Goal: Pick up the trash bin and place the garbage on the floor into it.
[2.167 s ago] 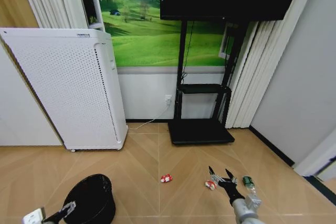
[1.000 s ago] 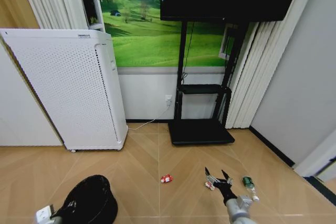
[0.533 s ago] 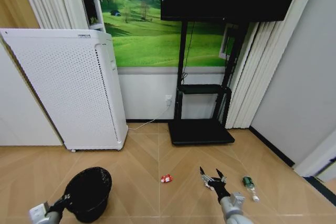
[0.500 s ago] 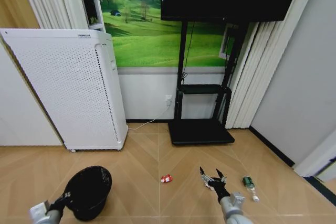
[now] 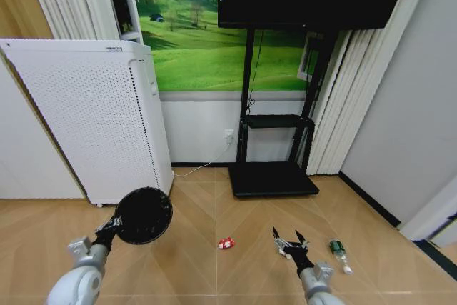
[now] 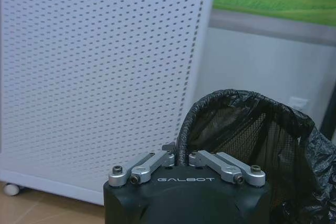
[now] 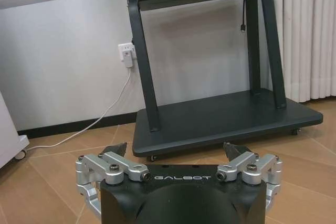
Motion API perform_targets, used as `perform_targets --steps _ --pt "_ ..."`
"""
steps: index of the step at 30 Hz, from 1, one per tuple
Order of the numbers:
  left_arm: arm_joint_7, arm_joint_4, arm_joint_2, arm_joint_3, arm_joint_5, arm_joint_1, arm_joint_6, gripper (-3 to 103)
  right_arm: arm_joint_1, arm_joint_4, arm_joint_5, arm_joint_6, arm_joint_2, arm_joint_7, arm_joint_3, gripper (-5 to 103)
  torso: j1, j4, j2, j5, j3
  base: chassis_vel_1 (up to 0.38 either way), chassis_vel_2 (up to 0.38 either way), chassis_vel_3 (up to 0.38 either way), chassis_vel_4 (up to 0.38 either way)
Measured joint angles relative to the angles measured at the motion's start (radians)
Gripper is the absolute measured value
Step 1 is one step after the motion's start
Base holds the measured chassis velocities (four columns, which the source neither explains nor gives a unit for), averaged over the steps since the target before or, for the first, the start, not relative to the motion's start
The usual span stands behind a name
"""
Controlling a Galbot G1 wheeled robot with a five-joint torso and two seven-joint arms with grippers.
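2 arms | L pincer [image 6: 181, 157] clamped on trash bin [image 5: 145, 216] rim, bin tipped, mouth facing camera | R pincer [image 5: 286, 236] wide open, empty

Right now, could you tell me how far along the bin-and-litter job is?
Picked up: the left gripper is shut on the rim of the trash bin, which is lifted and tilted. In hand: the open right gripper is at the red-and-white wrapper. Left: that wrapper, the red scrap and the green bottle all lie on the floor.

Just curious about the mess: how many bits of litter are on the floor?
3: a red scrap mid-floor, a wrapper at the right gripper, a green bottle farther right.
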Motion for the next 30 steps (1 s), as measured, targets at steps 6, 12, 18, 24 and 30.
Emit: perform_targets --steps 6,12,18,24,30 --pt "0.046 -0.047 0.049 0.03 -0.06 -0.024 0.0 6 0.027 -0.018 -0.017 -0.005 -0.005 0.008 -0.028 100 0.0 0.0003 0.0 0.0002 0.0 0.0 0.0 0.0 0.0" --pt "0.064 -0.049 0.105 0.046 -0.071 -0.07 -0.002 6 0.046 -0.021 -0.047 -0.017 -0.01 0.014 -0.057 100 0.0 0.0002 0.0 0.0001 0.0 0.0 0.0 0.0 0.0" --pt "0.052 -0.052 0.116 0.039 -0.079 -0.072 -0.002 6 0.055 -0.02 -0.055 -0.026 -0.005 -0.006 -0.062 100 0.0 0.0002 0.0 0.0001 0.0 0.0 0.0 0.0 0.0" --pt "0.048 -0.063 0.109 0.033 -0.075 -0.051 -0.002 6 0.054 -0.022 -0.063 -0.022 -0.003 -0.009 -0.067 100 0.0 0.0003 0.0 0.0 0.0 -0.025 0.022 0.023 -0.024" --pt "0.049 -0.07 0.106 0.032 -0.071 -0.043 -0.002 6 0.053 -0.022 -0.067 -0.02 -0.001 -0.007 -0.067 100 0.0 0.0003 0.0 0.0 0.0 -0.136 0.12 0.13 -0.138"
